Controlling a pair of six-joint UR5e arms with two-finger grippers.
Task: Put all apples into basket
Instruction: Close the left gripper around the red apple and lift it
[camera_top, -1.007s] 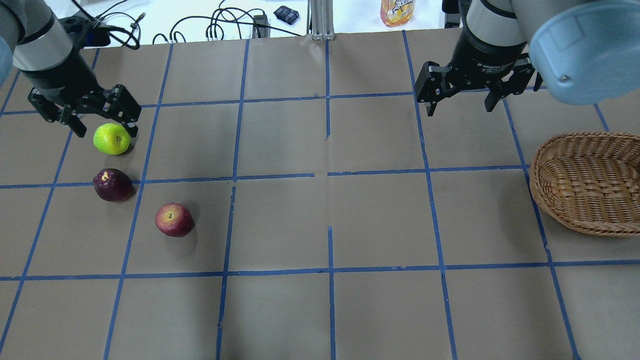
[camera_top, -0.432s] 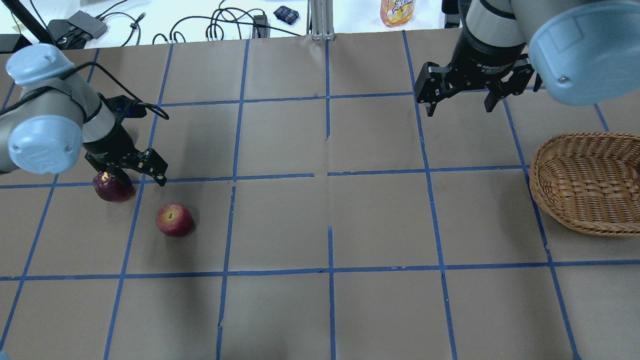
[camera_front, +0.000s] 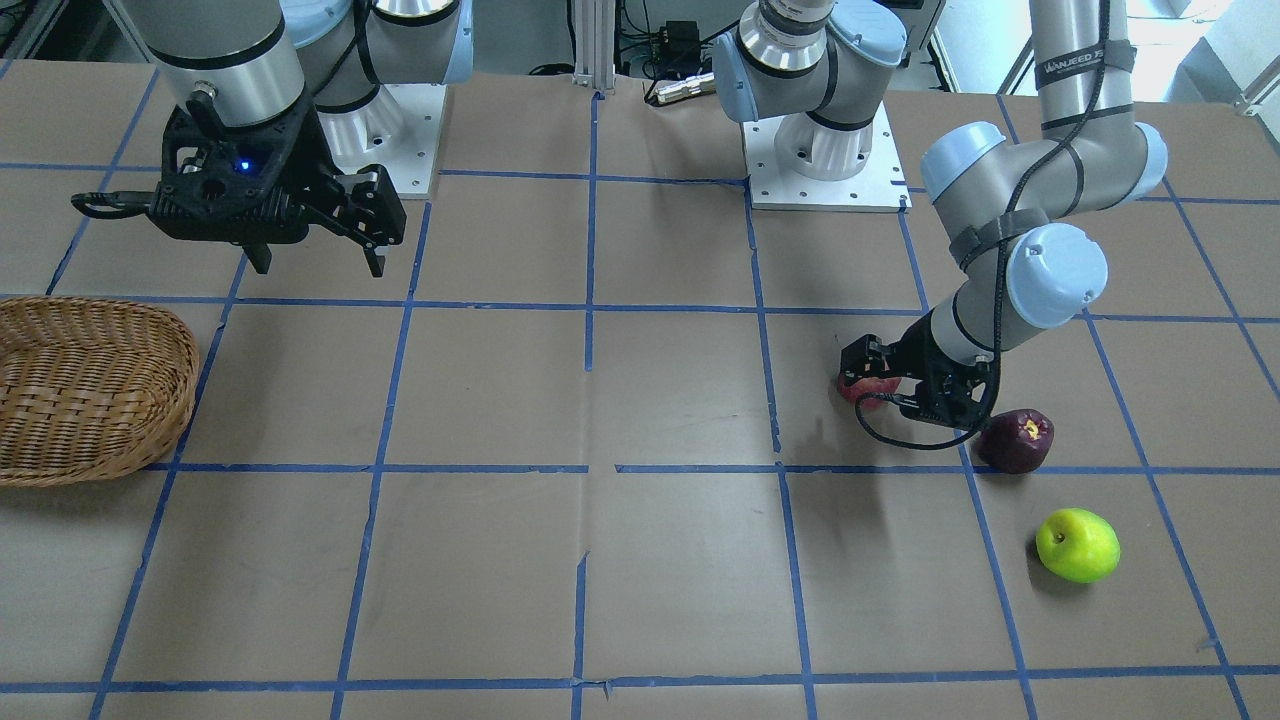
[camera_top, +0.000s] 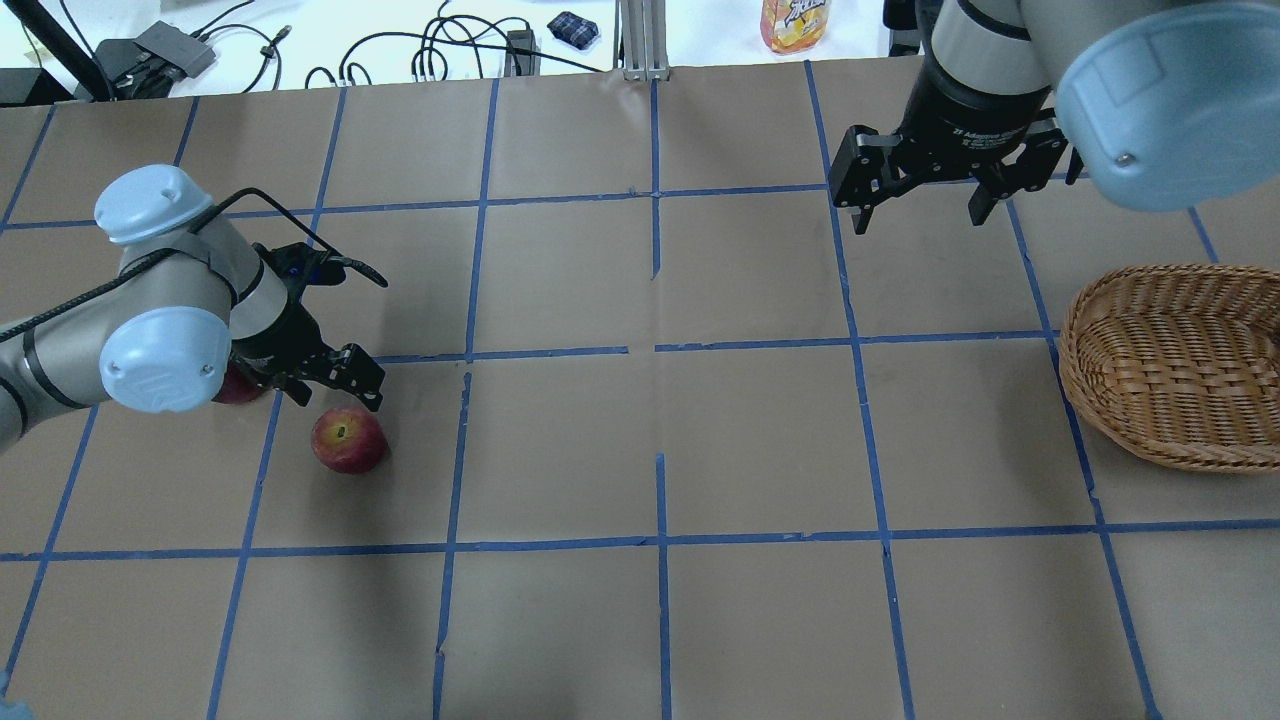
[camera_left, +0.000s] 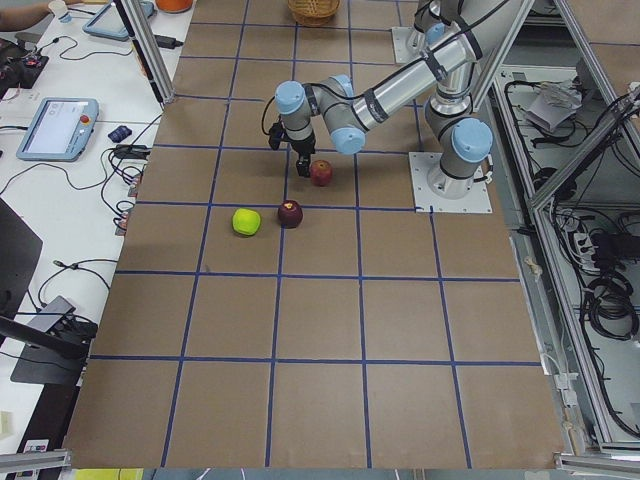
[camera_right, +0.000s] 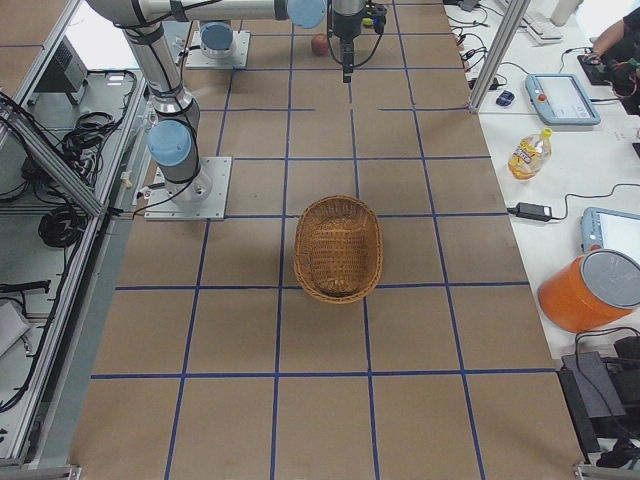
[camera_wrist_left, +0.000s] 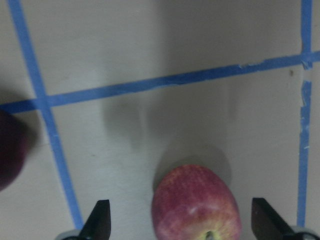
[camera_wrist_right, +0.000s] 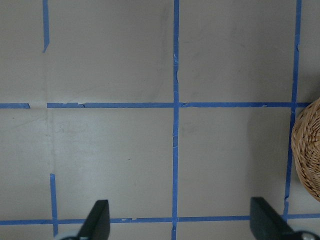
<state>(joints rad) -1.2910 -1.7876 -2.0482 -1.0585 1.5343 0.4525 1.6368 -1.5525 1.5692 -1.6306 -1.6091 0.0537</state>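
The red apple (camera_top: 348, 440) lies on the table at the left. My left gripper (camera_top: 338, 398) is open, low and tilted just behind it. In the left wrist view the red apple (camera_wrist_left: 196, 206) sits between the two open fingertips (camera_wrist_left: 100, 220). It is partly hidden by the gripper in the front view (camera_front: 866, 390). The maroon apple (camera_front: 1015, 440) lies beside the left wrist, mostly hidden from overhead (camera_top: 237, 388). The green apple (camera_front: 1077, 545) lies apart and is hidden overhead by the arm. My right gripper (camera_top: 915, 210) is open and empty, high, left of the wicker basket (camera_top: 1075, 340).
The basket (camera_front: 90, 390) is empty and stands right of the table's centre, well in from the edge. Brown paper with a blue tape grid covers the table. Cables, a bottle (camera_top: 795, 22) and a small dark object lie beyond the far edge.
My left arm has swung from above the green apple, past the maroon apple, toward the red apple, and has come lower. The right arm has not moved.
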